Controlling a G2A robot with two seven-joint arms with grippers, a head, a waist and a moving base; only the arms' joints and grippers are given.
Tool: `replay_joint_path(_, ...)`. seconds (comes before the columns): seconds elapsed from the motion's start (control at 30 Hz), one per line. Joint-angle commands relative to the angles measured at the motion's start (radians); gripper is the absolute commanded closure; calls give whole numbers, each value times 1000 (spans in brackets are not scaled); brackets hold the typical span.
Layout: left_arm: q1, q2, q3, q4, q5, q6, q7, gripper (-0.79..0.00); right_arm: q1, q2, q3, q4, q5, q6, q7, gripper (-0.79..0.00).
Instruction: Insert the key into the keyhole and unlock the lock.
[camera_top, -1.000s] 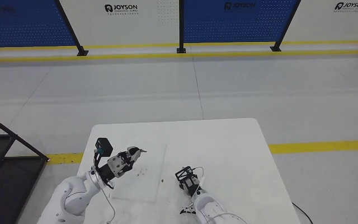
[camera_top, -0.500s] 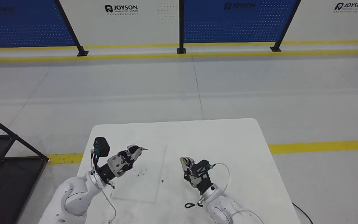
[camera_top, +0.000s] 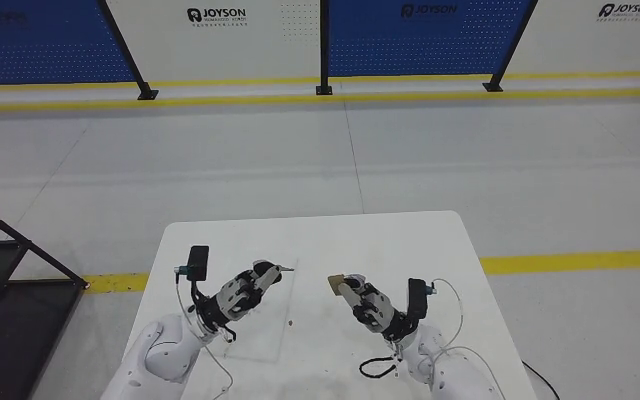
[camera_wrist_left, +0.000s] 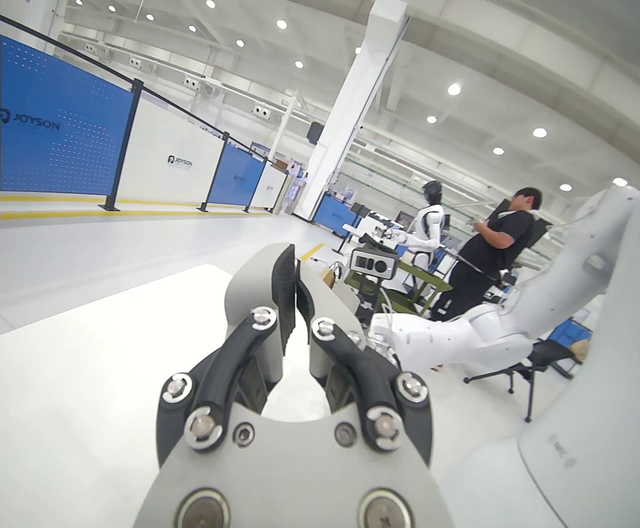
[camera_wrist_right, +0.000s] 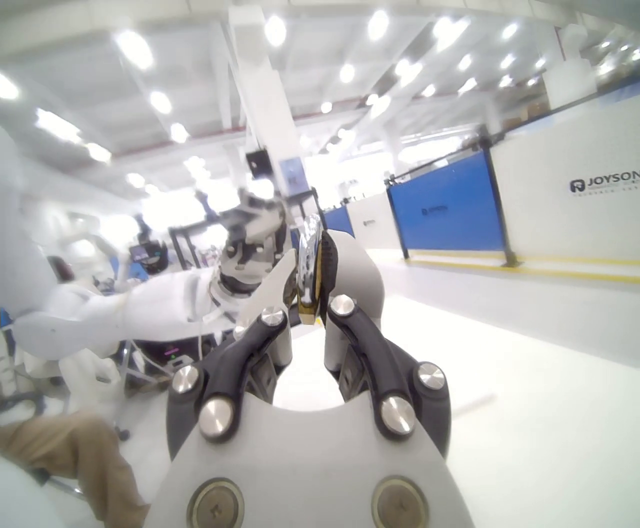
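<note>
While aloft, lock (camera_wrist_right: 307, 260) between right fingers (camera_wrist_right: 356, 272).

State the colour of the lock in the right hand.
The lock is brass-gold and silver; right wrist view.

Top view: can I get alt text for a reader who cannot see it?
Above a white square table, the left gripper pinches a small silver metal key that points toward a small brass-coloured padlock clamped in the right gripper, with a gap between key and padlock. Behind lie grey floor, yellow lines and blue-and-white barrier panels.
</note>
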Motion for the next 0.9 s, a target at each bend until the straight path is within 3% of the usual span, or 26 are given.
replay_joint_path(0.0, -7, -1, 25, 11, -5, 0, -5, 0, 15, -1, -7, 9, 11, -19, 10, 0)
replay_joint_path(0.47, -7, -1, 25, 11, -5, 0, -5, 0, 12, -2, -9, 3, 24, -15, 13, 0)
replay_joint_path(0.67, -14, -11, 74, 11, -97, 0, 78, 0, 24, -30, -60, -30, 338, -54, 46, 0)
replay_joint_path(0.87, -41, -23, 168, 34, -130, 0, 203, 0, 82, -48, -153, 18, 509, -54, 46, 0)
